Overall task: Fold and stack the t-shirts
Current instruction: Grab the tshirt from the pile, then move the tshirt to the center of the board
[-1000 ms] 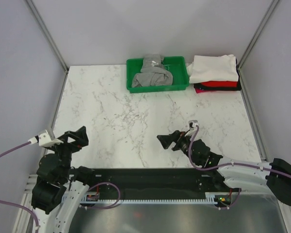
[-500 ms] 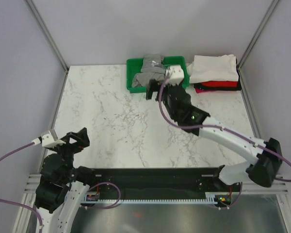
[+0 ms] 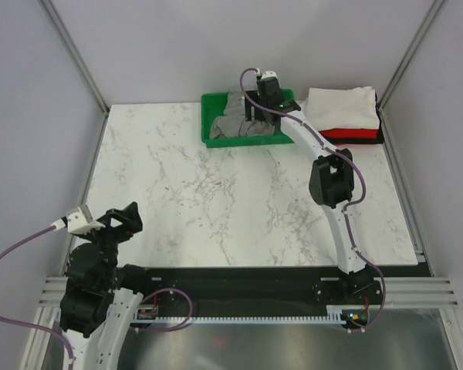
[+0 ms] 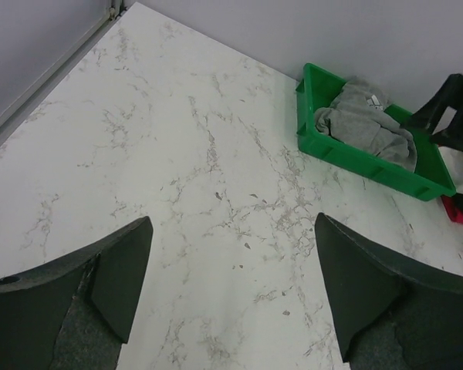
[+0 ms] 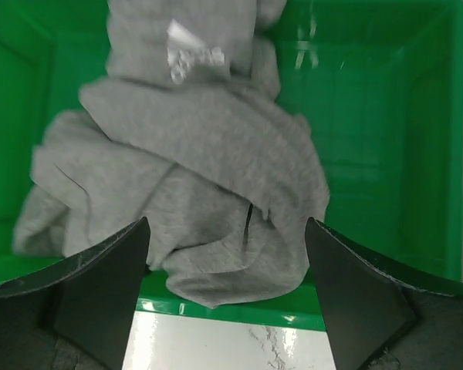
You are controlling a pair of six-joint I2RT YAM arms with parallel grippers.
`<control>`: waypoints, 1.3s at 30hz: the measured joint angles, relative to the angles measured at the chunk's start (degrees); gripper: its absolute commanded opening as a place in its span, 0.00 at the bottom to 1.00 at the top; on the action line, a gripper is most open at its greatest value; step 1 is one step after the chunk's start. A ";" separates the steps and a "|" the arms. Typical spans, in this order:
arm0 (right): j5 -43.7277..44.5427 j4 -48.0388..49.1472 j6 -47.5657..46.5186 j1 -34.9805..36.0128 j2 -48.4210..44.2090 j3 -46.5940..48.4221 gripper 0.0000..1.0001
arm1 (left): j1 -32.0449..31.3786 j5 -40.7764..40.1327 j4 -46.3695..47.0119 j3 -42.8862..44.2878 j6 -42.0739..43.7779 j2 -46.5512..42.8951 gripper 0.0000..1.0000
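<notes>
Grey crumpled cloth t-shirt (image 5: 193, 154) in green plastic tray (image 5: 370, 116), 12 o'clock.
Right gripper (image 5: 225, 262) above, left gripper (image 4: 231, 293) idle, jaws spread on both; thick middle fold is best pinched.

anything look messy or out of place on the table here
Only the grey t-shirt: it lies crumpled in the green tray, one end draped over the tray's far rim, while the other shirts sit neatly folded in a stack to the tray's right. Nothing looks spilled or damaged.
</notes>
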 measured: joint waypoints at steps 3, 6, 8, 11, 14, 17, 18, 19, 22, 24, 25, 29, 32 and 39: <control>-1.97 -1.38 0.22 -0.17 4.35 0.04 0.83 | 0.96 0.68 0.42 -0.02 0.28 0.00 0.92; -3.50 -1.44 0.63 -0.33 6.84 0.33 0.65 | 1.27 0.96 0.57 -0.02 0.48 0.00 0.91; -5.01 -1.25 1.16 -0.59 7.89 0.87 0.39 | 1.49 1.05 0.57 -0.02 0.50 0.00 0.91; -6.82 -0.42 2.58 -1.09 8.44 1.38 0.00 | 2.49 1.49 0.59 -0.04 0.61 0.00 0.90; -9.25 0.22 4.11 -1.44 8.44 1.90 0.00 | 3.39 1.95 0.63 -0.22 0.81 0.00 0.89; -11.82 0.46 5.22 -1.55 7.61 2.80 0.00 | 3.58 2.10 0.63 -0.28 0.90 0.00 0.89; -12.96 0.39 5.95 -1.51 6.88 3.19 0.00 | 3.72 2.14 0.63 -0.31 0.92 -0.02 0.89; -14.45 0.46 6.84 -1.42 5.81 3.76 0.00 | 3.89 2.19 0.63 -0.31 0.92 -0.02 0.89; -18.80 2.27 10.82 -1.03 -0.55 3.89 0.00 | 4.48 2.29 0.68 -0.33 0.94 0.00 0.88; -20.57 5.35 13.18 -0.55 -8.13 2.51 0.00 | 4.83 2.36 0.74 -0.33 0.96 0.00 0.88; -20.81 6.43 13.99 -0.33 -12.66 1.55 0.00 | 5.01 2.36 0.85 -0.33 0.98 0.00 0.88; -18.73 12.66 16.57 0.59 -35.93 -3.85 0.00 | 5.42 2.40 1.51 -0.33 1.29 0.00 0.88; -16.11 16.68 17.35 0.74 -49.72 -10.32 0.64 | 5.68 2.43 1.70 -0.33 1.40 0.00 0.89; -4.22 11.23 20.92 0.61 -68.59 -35.74 0.98 | 5.92 3.45 1.86 -0.35 1.79 -0.02 0.95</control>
